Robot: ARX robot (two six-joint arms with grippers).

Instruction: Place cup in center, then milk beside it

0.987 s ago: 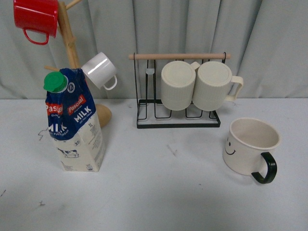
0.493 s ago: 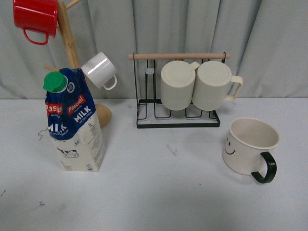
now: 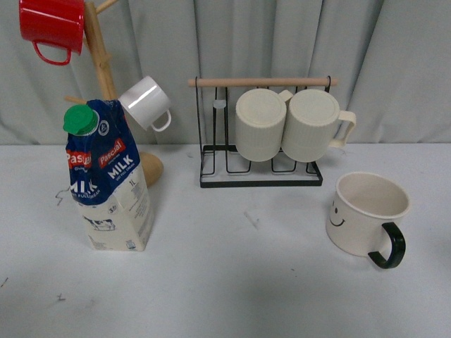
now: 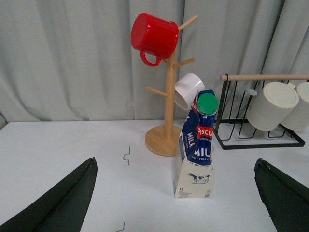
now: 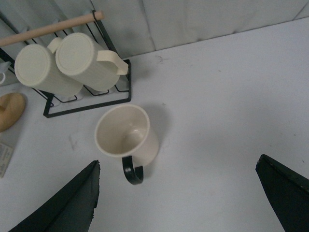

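A: Grippers first, quick.

B: Left gripper (image 4: 175,161): its two dark fingers (image 4: 67,198) sit at opposite edges of the left wrist view, spread wide, gripping nothing. Right gripper (image 5: 178,161): same deal, fingers (image 5: 72,203) far apart, holding nothing. Neither arm shows in the front view.

A: OK. Where's the cup?

B: The cup (image 3: 366,215) stands upright on the table (image 3: 232,289), well over on the robot's right side, mouth up. Its black handle points toward the robot and the smiley faces the table's middle. The right wrist cam looks down into it (image 5: 126,137): it's ahead of the spread fingers and not touched by either.

A: And the milk?

B: The milk (image 3: 111,183) stands upright on the robot's left side, green cap on top, well apart from the cup. The left wrist cam has it (image 4: 197,150) ahead of the fingers, with no contact.

A: What's around it?

B: Just behind it is a wooden mug tree (image 3: 99,63) w/ a red mug (image 3: 53,24) on a top peg and a small white mug (image 3: 146,102) lower down. At rear centre there's a black wire rack (image 3: 261,176) w/ a wooden bar, holding two ribbed mugs (image 3: 261,124) on their sides, bottoms toward the cam. The cup sits in front of the rack's right end, apart from it. A grey curtain (image 3: 394,70) hangs behind everything.
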